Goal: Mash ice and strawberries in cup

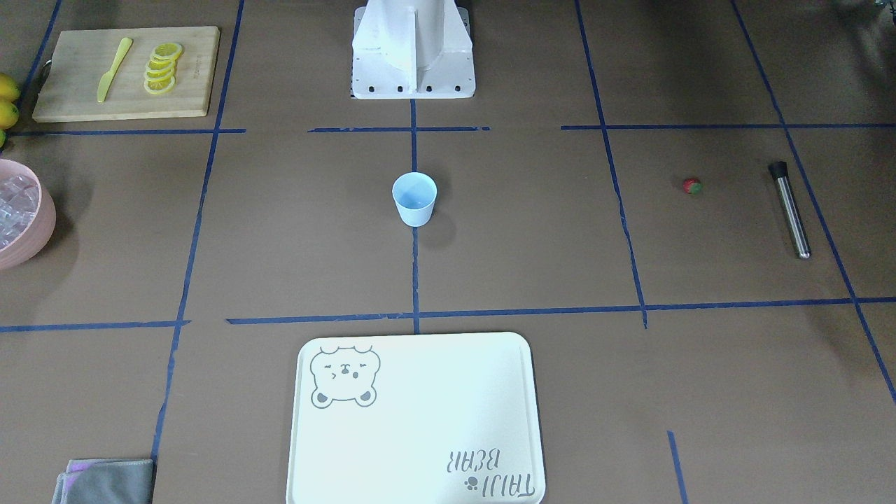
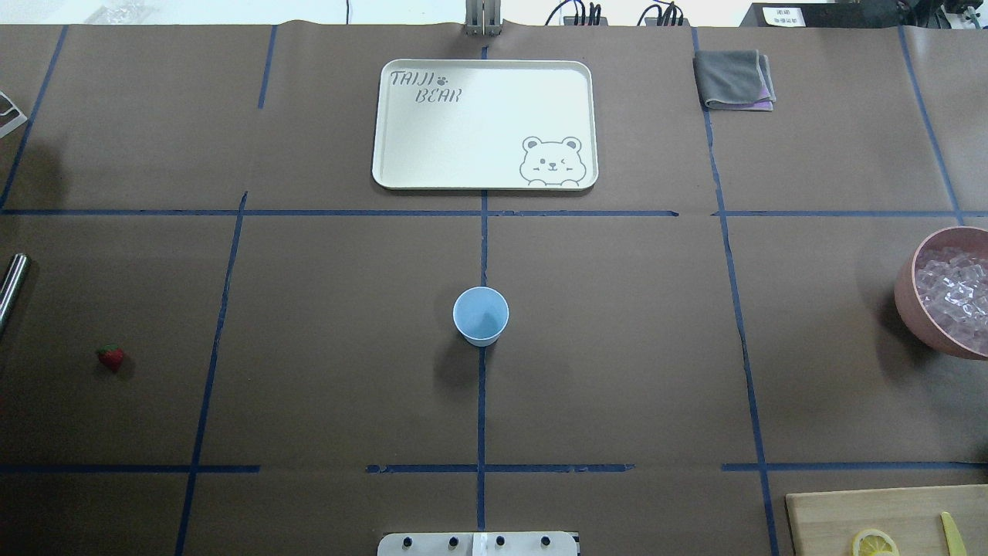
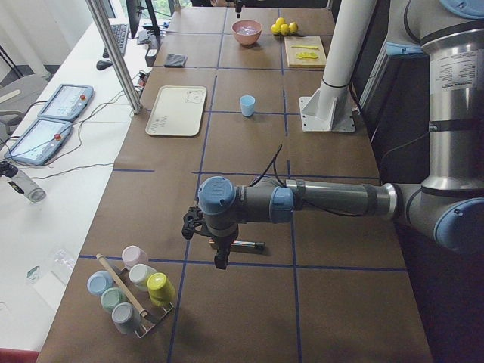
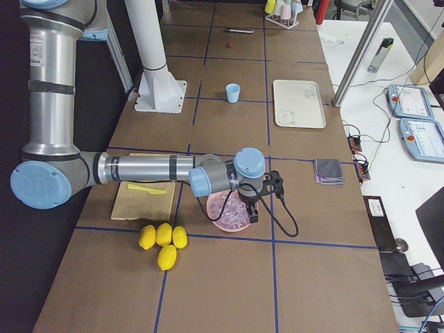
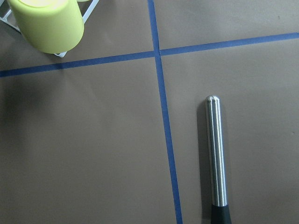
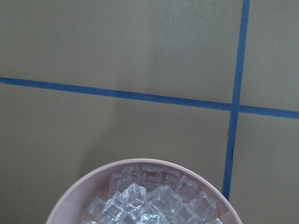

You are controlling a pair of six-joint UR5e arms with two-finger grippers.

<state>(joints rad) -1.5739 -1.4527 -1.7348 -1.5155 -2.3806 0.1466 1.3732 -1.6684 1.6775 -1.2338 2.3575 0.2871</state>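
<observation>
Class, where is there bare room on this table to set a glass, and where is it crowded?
Free: the paper between cup and tray, and between cup and strawberry. Crowded: the end with the pink bowl, cutting board and lemons.

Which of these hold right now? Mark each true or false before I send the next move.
The cup is empty: true.
The ice is in the pink bowl: true.
The strawberry lies in the pink bowl: false, it lies on the table near the metal pestle.
The lemon slices sit in the cup: false, they are on the wooden board.
</observation>
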